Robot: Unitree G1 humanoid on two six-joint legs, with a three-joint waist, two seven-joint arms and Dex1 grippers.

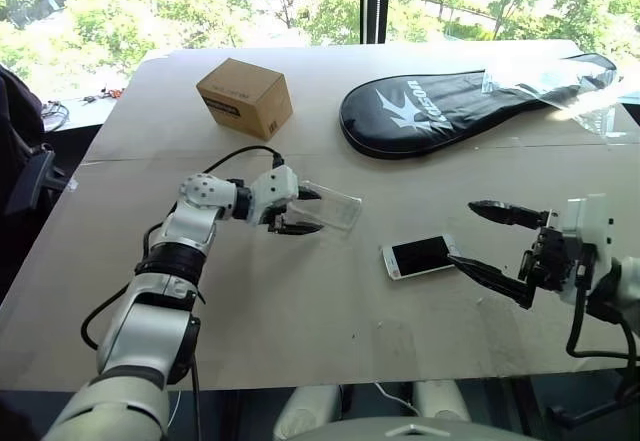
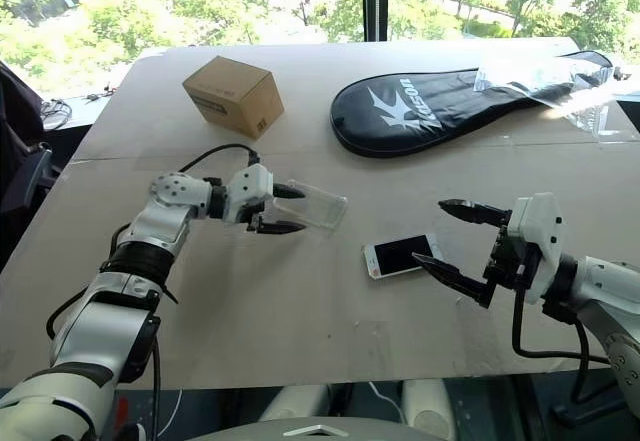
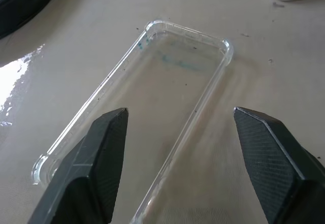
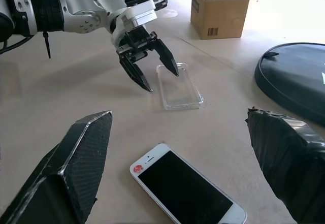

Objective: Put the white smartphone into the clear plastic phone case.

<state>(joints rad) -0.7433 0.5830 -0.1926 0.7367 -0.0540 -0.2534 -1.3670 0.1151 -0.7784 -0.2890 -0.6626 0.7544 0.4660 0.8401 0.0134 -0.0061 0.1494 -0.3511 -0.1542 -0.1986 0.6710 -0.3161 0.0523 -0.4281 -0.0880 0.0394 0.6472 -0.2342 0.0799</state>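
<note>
The clear plastic phone case [image 4: 179,88] lies flat on the table, hollow side up. My left gripper [image 4: 163,81] is open over one short end of it, one finger over the inside of the case and the other beyond one long edge, and nothing is gripped; the left wrist view shows only that long edge between both black fingertips [image 3: 109,132]. The white smartphone [image 1: 420,255] lies screen up on the table, to the right of the case. My right gripper [image 1: 462,232] stands open just right of the phone, pointing toward it, with nothing between its fingers.
A cardboard box [image 1: 245,98] stands at the back left of the table. A black racket cover [image 1: 470,101] lies at the back right with a crinkled clear plastic bag [image 1: 560,86] on its far end. The table's front edge [image 1: 300,376] runs close below the arms.
</note>
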